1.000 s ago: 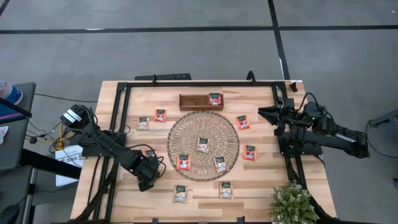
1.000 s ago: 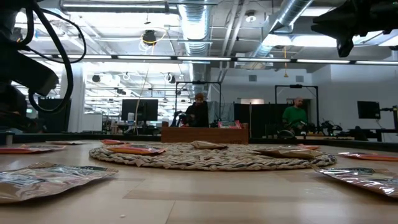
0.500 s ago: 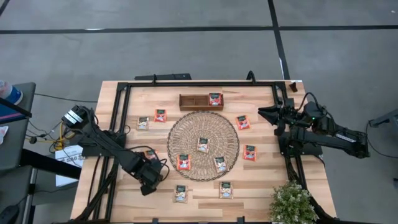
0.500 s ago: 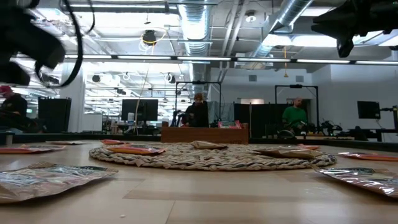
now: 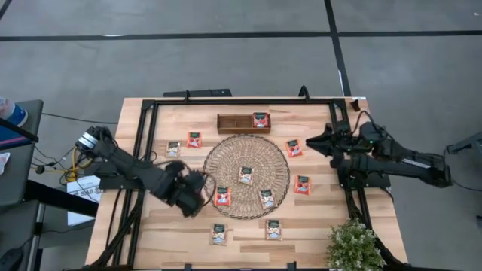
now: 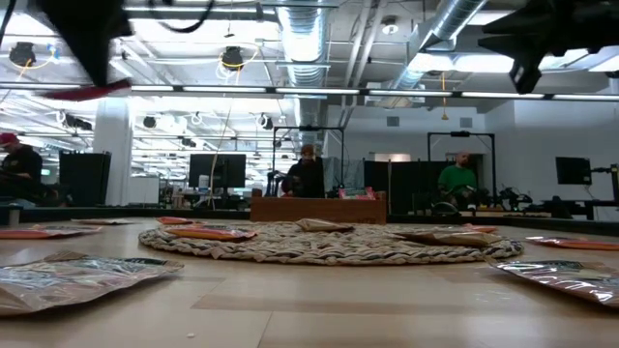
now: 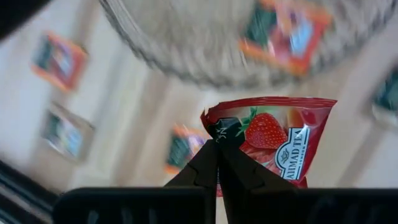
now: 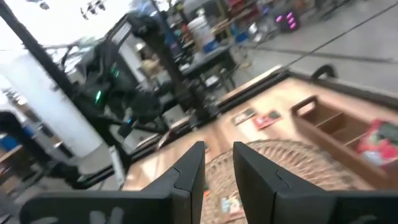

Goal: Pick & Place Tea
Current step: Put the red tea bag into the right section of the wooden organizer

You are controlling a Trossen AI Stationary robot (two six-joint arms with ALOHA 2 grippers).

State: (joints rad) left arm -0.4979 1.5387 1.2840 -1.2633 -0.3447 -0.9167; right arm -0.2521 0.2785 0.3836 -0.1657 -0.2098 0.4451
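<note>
Beside the woven round mat, the left gripper pinches a glossy, flat strawberry sachet.

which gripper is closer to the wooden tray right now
Right. The right gripper hangs off the wooden tray's right end, while the left gripper, shut on a red sachet, is farther, beyond the woven mat.

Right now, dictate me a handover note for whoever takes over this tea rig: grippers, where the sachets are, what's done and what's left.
Left gripper: shut on a red strawberry sachet, lifted above the table by the woven mat's left edge.
Right gripper: open, empty, hovering right of the mat.
Done: one sachet sits in the wooden tray.
Left: three sachets on the mat, the rest scattered on the table around it.
</note>
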